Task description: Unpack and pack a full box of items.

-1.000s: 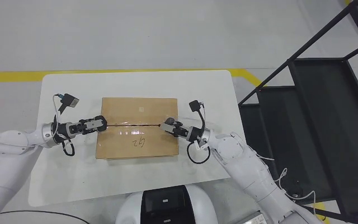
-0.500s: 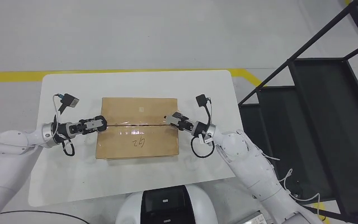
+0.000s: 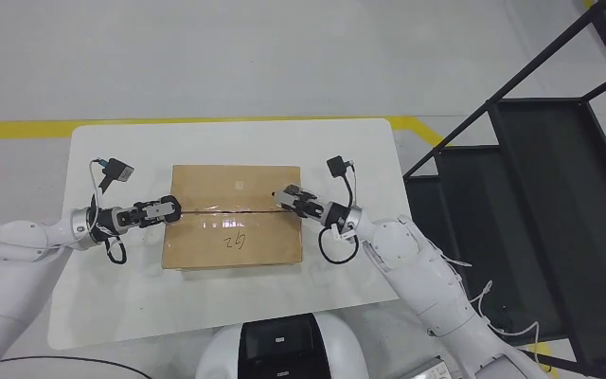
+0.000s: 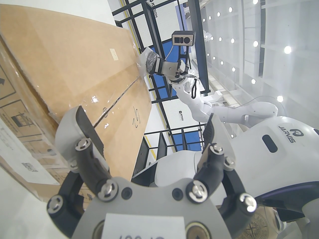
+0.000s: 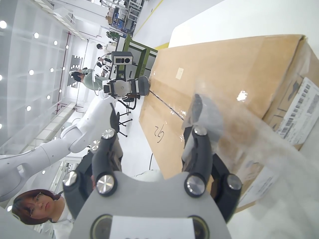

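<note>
From the top view, a white tabletop (image 3: pixel 360 152) with rounded corners stands on a pale grey floor (image 3: pixel 284 57) crossed by a yellow line (image 3: pixel 189 121). A black metal stair frame (image 3: pixel 530 171) rises off the robot's right side. The cardboard box (image 3: pixel 237 194) lies near the middle of the tabletop with its flaps closed, so its contents are hidden. The two flaps meet along a taped seam running side to side. The left gripper (image 3: pixel 170 207) sits at one end of that seam and the right gripper (image 3: pixel 284 198) at the other.

In the left wrist view, the left gripper (image 4: pixel 145 115) has its fingers spread wide. One finger lies just beside the box (image 4: pixel 74 58) at its upper edge, near the seam. A handwritten mark (image 4: pixel 137 117) and a small white label (image 4: pixel 114 53) show on the lid. At the far end, the right gripper (image 4: pixel 147 62) carries crinkled clear film on its tip. Black racking (image 4: pixel 159 38) stands behind it.

In the right wrist view, the right gripper (image 5: pixel 154 110) has its fingers apart and grips nothing between them. A strip of clear tape (image 5: pixel 239 130) drapes over one finger. The box (image 5: pixel 224 65) rests on the tabletop (image 5: pixel 236 8), and a printed label (image 5: pixel 299 110) is on the box's end face. The left gripper (image 5: pixel 143 85) meets the far end of the seam.
</note>
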